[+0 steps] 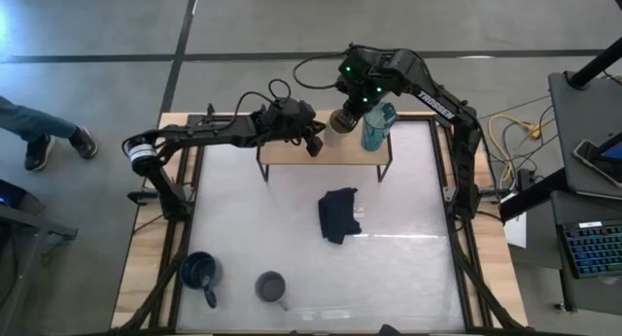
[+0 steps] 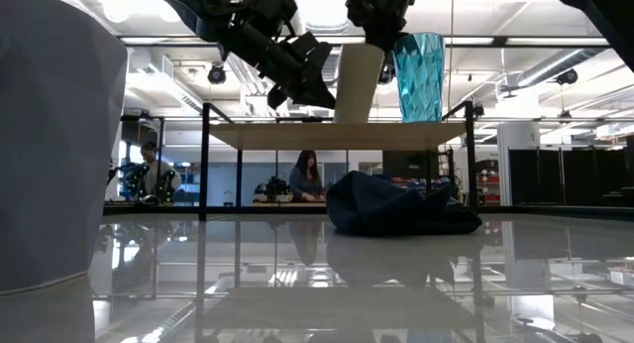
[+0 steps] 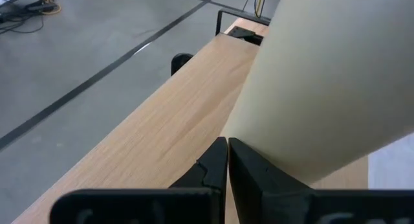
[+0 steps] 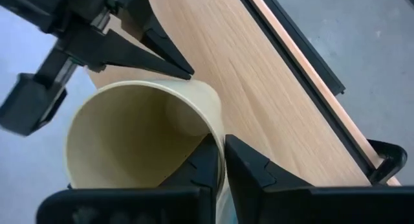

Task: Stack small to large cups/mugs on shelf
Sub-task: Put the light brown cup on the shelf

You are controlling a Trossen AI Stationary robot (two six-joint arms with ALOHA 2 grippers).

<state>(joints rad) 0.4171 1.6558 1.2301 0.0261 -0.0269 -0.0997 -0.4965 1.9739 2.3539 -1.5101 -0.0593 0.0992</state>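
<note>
The beige cup [image 2: 357,82] stands at the shelf [image 2: 297,135] beside the tall teal mug [image 2: 418,75], whose base rests on the board. My right gripper [image 4: 223,160] is shut on the cup's rim from above. My left gripper [image 3: 227,149] is shut, with its tips at the cup's side facing the table's left. The dark blue mug [image 1: 199,271] and the grey-lavender mug [image 1: 271,287] sit on the table near its near edge. My right gripper pinches the beige cup's rim wall [image 4: 220,130], one finger inside the cup and one outside, coming from above and pointing down. The cup leans slightly, its base [image 2: 352,117] at the shelf board. My left gripper is shut and its fingertips [image 4: 184,72] lie against the cup's outer wall [image 3: 259,120], coming level from the table's left.
A crumpled dark navy cloth [image 1: 338,215] lies mid-table in front of the shelf. The shelf's left half [image 1: 287,151] is bare wood. People sit in the room behind the table [image 2: 307,174], and a person's leg shows at the left [image 1: 39,127].
</note>
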